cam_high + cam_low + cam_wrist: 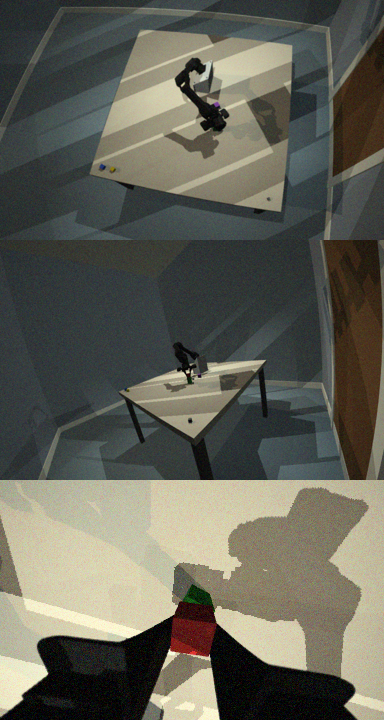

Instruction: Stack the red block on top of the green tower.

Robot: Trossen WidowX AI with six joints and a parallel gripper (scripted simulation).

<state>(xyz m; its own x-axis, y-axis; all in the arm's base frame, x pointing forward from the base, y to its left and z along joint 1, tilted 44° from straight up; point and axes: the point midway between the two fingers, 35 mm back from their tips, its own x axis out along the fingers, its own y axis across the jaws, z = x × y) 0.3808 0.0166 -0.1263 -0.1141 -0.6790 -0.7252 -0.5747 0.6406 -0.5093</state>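
Your gripper point(192, 635) is clamped on the red block point(193, 629), pinched between both fingers | green tower point(198, 596) shows just past the block, right under it | purple block point(216, 104) near the wrist | table point(158, 158) edges well apart.

The desk point(158, 158) is a pale square top on dark legs, striped with light and shadow bands. Sitting right on it: a grey box-like mount point(204, 79) near the far side, a purple cube point(216, 104) just in front of that, and the green tower point(189, 380) close by. Way off in one near corner there's a blue cube point(102, 166) and a yellow cube point(112, 169) side by side, not touching. A tiny dark cube point(268, 198) sits alone at the opposite near corner.
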